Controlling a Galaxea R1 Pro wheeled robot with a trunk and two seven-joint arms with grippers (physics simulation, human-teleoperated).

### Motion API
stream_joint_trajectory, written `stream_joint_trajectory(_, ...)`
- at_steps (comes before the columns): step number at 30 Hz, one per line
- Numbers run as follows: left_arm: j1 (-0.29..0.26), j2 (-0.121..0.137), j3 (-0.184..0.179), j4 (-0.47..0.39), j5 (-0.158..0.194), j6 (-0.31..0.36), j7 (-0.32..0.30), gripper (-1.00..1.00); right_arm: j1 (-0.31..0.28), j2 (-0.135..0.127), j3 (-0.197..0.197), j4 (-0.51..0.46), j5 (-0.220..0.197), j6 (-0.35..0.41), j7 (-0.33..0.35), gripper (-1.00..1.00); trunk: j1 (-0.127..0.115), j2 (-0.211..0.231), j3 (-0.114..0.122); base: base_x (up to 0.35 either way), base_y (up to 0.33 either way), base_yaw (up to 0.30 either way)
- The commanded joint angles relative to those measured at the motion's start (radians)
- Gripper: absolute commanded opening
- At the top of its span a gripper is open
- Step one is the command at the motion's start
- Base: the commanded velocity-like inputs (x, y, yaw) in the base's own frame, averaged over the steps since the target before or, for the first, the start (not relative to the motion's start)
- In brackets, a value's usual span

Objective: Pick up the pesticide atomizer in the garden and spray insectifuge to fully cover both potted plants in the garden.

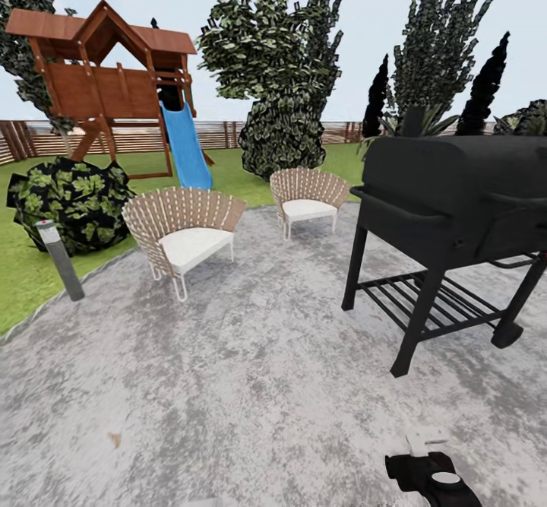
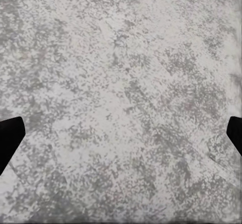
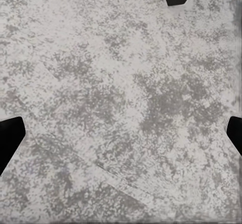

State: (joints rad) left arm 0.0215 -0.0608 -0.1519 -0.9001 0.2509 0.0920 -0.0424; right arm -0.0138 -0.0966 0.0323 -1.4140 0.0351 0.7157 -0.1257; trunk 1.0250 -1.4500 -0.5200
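I stand on the garden's grey stone paving (image 1: 251, 370), facing the lawn (image 1: 23, 279) and the brown slat fence (image 1: 129, 138). The pesticide atomizer is out of view. A tuft of pointed green leaves (image 1: 437, 121) pokes up behind the grill; I cannot tell whether it is one of the potted plants. My left gripper (image 2: 121, 136) hangs open over bare paving, its dark fingertips (image 2: 9, 139) far apart. My right gripper (image 3: 121, 136) is open too, above the same paving with nothing between its fingers. Part of my right arm (image 1: 429, 476) shows low in the head view.
A black grill (image 1: 448, 218) on legs stands close at the right. Two wicker chairs (image 1: 186, 229) (image 1: 308, 199) sit ahead, with a grey bollard lamp (image 1: 61, 260) and a round dark bush (image 1: 72, 199) at the left. A wooden playhouse (image 1: 106, 74) with a blue slide stands behind.
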Motion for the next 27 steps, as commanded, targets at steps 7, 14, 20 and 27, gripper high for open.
stream_joint_trajectory(7,0.0,0.001,0.002,0.001,0.003,0.001,0.001,1.0,0.0,0.0,-0.002,-0.001,0.0,-0.005,0.0,1.0,0.0,0.0,-0.004,0.0,0.0,-0.284)
stream_joint_trajectory(14,0.0,0.001,0.003,0.001,0.003,0.001,-0.002,1.0,0.0,0.0,-0.002,-0.002,0.0,-0.005,0.0,1.0,0.0,0.0,-0.009,0.0,0.0,-0.284)
stream_joint_trajectory(20,0.0,0.0,0.003,0.002,0.004,0.004,-0.002,1.0,0.0,0.0,-0.002,-0.002,0.0,-0.005,0.0,1.0,0.0,0.0,-0.012,0.0,0.0,-0.284)
stream_joint_trajectory(27,0.0,0.001,0.002,0.002,0.059,0.006,-0.003,1.0,0.0,0.0,-0.002,-0.002,0.0,-0.004,0.0,1.0,0.0,0.0,-0.017,0.0,0.0,-0.284)
